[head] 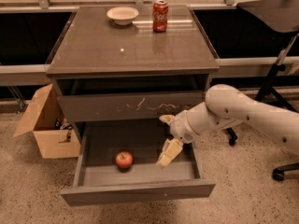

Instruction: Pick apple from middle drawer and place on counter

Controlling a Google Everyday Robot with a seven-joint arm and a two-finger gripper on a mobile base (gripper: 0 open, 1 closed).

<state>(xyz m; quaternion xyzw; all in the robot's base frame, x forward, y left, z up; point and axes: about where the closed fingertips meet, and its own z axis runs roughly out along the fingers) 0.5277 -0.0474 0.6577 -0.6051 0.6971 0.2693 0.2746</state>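
The apple (124, 160), small and red, lies inside the open middle drawer (140, 190), left of centre on its floor. The drawer is pulled out with a plain dark-grey front panel. My gripper (166, 136) hangs over the right half of the drawer, open, with one cream finger (169, 152) pointing down into the drawer and the other up near the scratched drawer front. It is to the right of the apple and not touching it. The counter (131, 45) is the glossy grey-brown top of the cabinet.
A white bowl (122, 15) and a red Coca-Cola can (160, 16) stand at the back of the counter. The scratched drawer front (131, 107) is shut above the open drawer. A cardboard box (46, 125) sits on the floor at left. Office chair legs (280, 171) stand at right.
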